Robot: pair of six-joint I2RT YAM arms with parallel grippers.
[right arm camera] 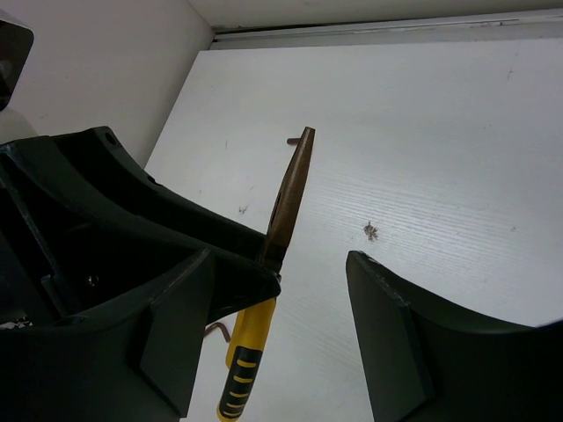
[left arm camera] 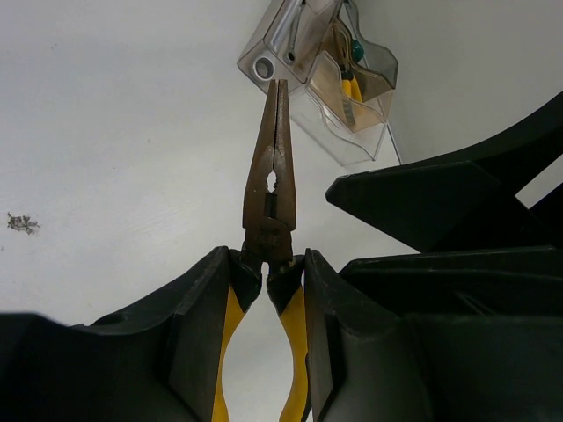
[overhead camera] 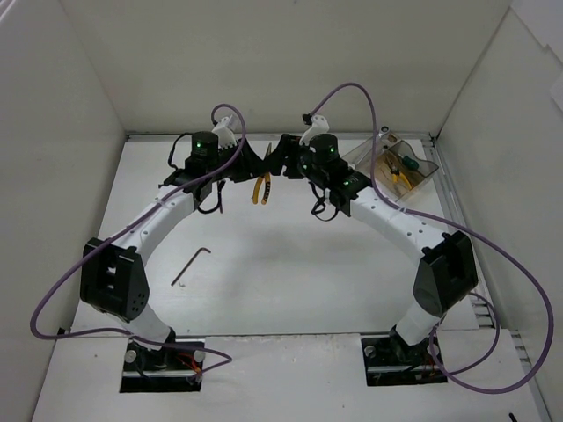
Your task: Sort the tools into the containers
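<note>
At lower left of the overhead view, one dark hex key [overhead camera: 189, 265] lies loose on the table [overhead camera: 290, 272], well apart from both arms. Upper centre: the left gripper [left arm camera: 268, 286] pinches the yellow-handled pliers [left arm camera: 271, 176] by the handles just behind the pivot, nose aimed toward the back wall. The right gripper [right arm camera: 308, 268] has its jaws spread to either side of the nose, not closed on it. Assessment: the pliers are rigid steel and probably fairly heavy. The bare tapered nose is likely slippery, and the coated handles offer the surer hold.
</note>
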